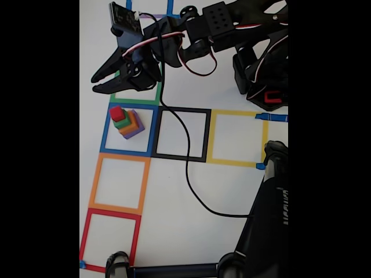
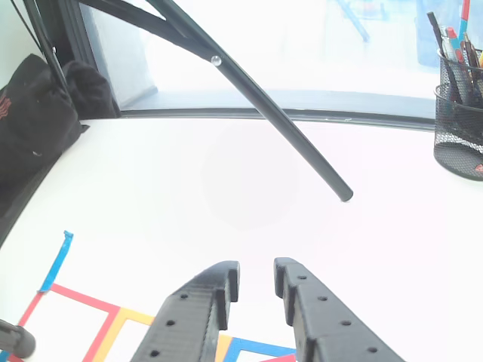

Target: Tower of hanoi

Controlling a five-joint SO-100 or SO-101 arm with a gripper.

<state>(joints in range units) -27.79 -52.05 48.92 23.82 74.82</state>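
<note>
A white table [image 1: 174, 191] carries square outlines in coloured tape: blue [image 1: 128, 130], black [image 1: 181, 134] and yellow [image 1: 237, 138] in a row, a green one [image 1: 139, 95] above the blue, then orange [image 1: 119, 183] and red [image 1: 110, 238] below it in the fixed view. Inside the blue square stands the tower: purple cube [image 1: 134, 128] lowest, orange cube [image 1: 131, 124], green cube [image 1: 122, 121], red cube [image 1: 117, 113] on top, stacked off-centre toward the square's upper left. The gripper [image 1: 95, 84] hangs over the green square, just above the tower and apart from it, its fingers spread with nothing between them. A black cable [image 1: 188, 162] trails across the black square toward a tripod leg [image 1: 264, 220] at lower right. In the other view, the table runs wide and bare ahead of the gripper's fingers [image 2: 204, 302] to a window; a mesh pen holder [image 2: 459, 128] sits at right, a dark bag [image 2: 38, 121] at left, a black rod [image 2: 287, 128] slanting overhead
</note>
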